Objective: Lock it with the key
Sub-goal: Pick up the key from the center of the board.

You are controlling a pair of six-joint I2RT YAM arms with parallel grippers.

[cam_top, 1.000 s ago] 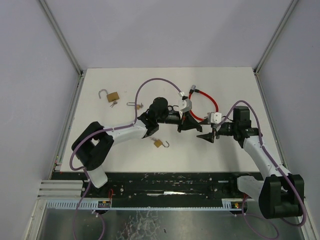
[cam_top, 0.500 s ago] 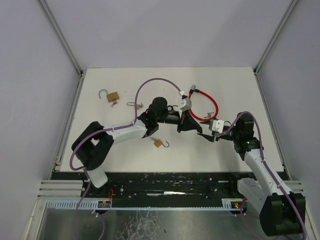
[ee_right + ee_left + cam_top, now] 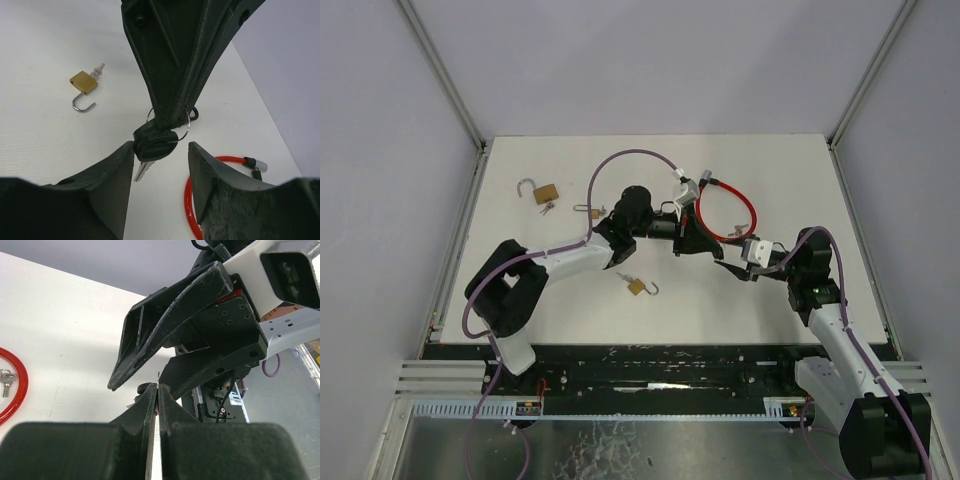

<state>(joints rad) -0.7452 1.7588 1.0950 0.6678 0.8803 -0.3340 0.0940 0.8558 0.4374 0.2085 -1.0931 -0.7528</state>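
Observation:
A black-headed key (image 3: pixel 154 145) hangs on a wire ring from the tips of my left gripper (image 3: pixel 158 387), which is shut on the ring. In the top view the left gripper (image 3: pixel 705 250) is near the table's middle, just below the red cable lock (image 3: pixel 725 215). My right gripper (image 3: pixel 161 145) is open, with its jaws on either side of the hanging key. The left jaw touches or nearly touches the key head. In the top view the right gripper (image 3: pixel 732 268) sits tip to tip with the left one. The red cable (image 3: pixel 192 200) lies under the right gripper.
An open brass padlock (image 3: pixel 638 287) with keys lies in front of the left arm and also shows in the right wrist view (image 3: pixel 84 85). Another open brass padlock (image 3: pixel 545 192) lies at the back left. A small lock (image 3: pixel 590 210) lies beside the left arm. Spare keys (image 3: pixel 6 380) lie inside the cable loop.
The right arm has raised its open gripper slightly under the left gripper's tips. The left gripper has risen slightly with the key.

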